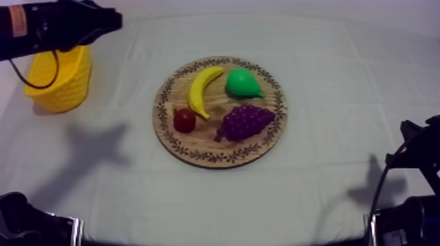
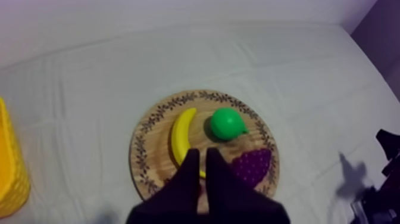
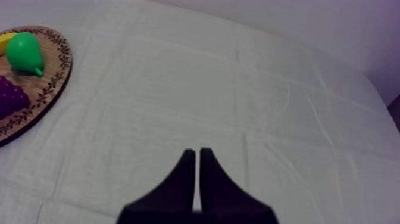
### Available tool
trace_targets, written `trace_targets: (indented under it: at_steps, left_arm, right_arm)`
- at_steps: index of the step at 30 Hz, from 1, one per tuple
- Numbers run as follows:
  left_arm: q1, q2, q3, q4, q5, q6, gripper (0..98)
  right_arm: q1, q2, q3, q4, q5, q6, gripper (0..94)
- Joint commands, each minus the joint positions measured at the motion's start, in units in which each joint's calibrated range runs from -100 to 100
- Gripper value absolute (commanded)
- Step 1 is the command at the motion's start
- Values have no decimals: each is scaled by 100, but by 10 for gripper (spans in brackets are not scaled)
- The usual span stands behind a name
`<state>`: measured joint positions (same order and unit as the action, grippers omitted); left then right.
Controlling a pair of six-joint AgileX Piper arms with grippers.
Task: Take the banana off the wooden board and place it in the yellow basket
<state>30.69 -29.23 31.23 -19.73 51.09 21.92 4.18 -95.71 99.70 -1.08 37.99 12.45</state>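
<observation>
Top view: the banana (image 1: pixel 199 91) lies at 11 o'clock on the wooden board (image 1: pixel 216 159); the yellow basket (image 1: pixel 62 85) sits at the counter's (image 1: pixel 327 183) 10 o'clock.
Left wrist view: the left end effector (image 2: pixel 201 154) is pressed together and empty, with the banana just beyond it.
Right wrist view: the right end effector (image 3: pixel 195 152) is pressed together and empty.

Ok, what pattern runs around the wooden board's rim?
A dark leafy vine ring circles the wooden board, clearest in the top view.

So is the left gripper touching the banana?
Apart. The top view shows the left gripper by the basket, bare cloth between it and the banana.
</observation>
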Motion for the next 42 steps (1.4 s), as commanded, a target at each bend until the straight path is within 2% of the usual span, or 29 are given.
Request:
trace_targets:
  at_steps: [1,8,15,24,29,34,42]
  left_arm:
    - [13,320,-233,95,144,-27,51]
    - [-14,1196,-873,457,469,-192,75]
    - [-34,2025,-1436,690,641,-319,116]
    - [-103,3341,-2536,1010,1176,-733,137]
    - [-131,3826,-2804,1123,1230,-799,180]
    - [-158,4087,-2876,1224,1272,-853,314]
    - [-157,4525,-3445,1348,1932,-981,742]
  right_arm:
    - [3,-4,-3,-2,-1,-3,6]
    - [3,-4,-3,-2,-1,-3,6]
    - [3,-4,-3,-2,-1,-3,6]
    - [3,-4,-3,-2,-1,-3,6]
    - [3,-4,-3,-2,-1,-3,6]
    - [3,-4,-3,-2,-1,-3,6]
    - [3,-4,-3,-2,-1,-3,6]
